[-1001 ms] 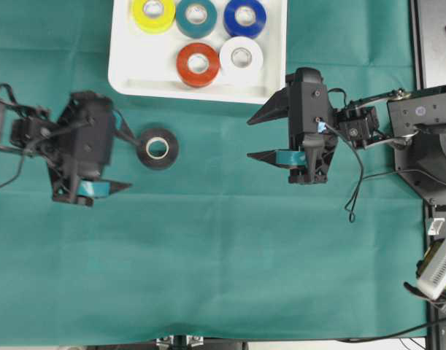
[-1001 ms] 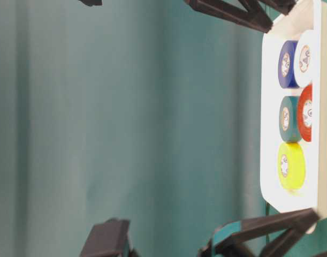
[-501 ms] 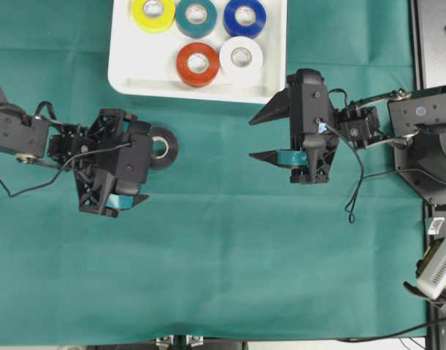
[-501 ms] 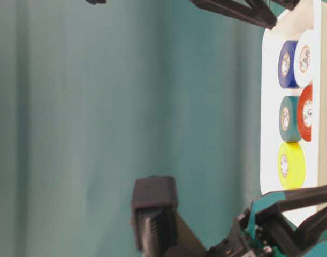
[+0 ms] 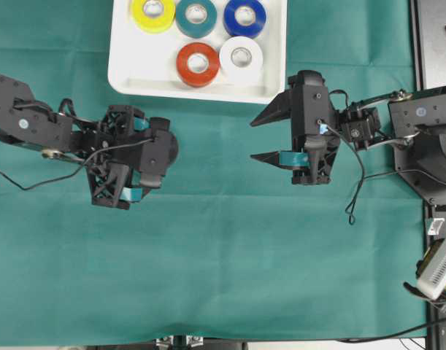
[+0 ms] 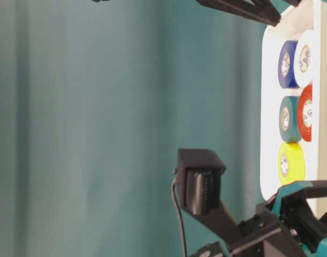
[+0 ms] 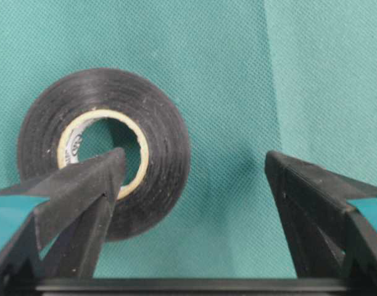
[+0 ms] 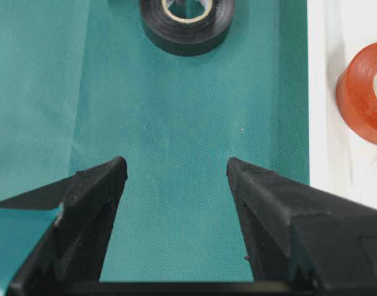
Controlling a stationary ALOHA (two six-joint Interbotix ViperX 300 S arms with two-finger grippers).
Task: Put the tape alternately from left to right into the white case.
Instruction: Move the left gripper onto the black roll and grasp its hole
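A black tape roll (image 7: 157, 142) lies flat on the green cloth, and it also shows at the top of the right wrist view, black tape roll (image 8: 187, 28). My left gripper (image 7: 194, 163) hangs open over it, one fingertip (image 7: 111, 163) above the roll's core and the other over bare cloth to the right. From overhead the left gripper (image 5: 153, 162) hides most of the black roll (image 5: 173, 146). The white case (image 5: 128, 73) holds yellow (image 5: 153, 13), teal (image 5: 196, 16), blue (image 5: 244, 16), red (image 5: 198, 64) and white (image 5: 241, 58) rolls. My right gripper (image 5: 253, 138) stands open and empty beside the case.
Green cloth covers the table. The right arm's base and cables (image 5: 427, 138) sit at the right edge. In the right wrist view the case's rim (image 8: 321, 92) and the red roll (image 8: 364, 92) lie to the right of the open fingers.
My left arm has swung right and now stands over the black roll, covering most of it from overhead. The right arm has barely moved.
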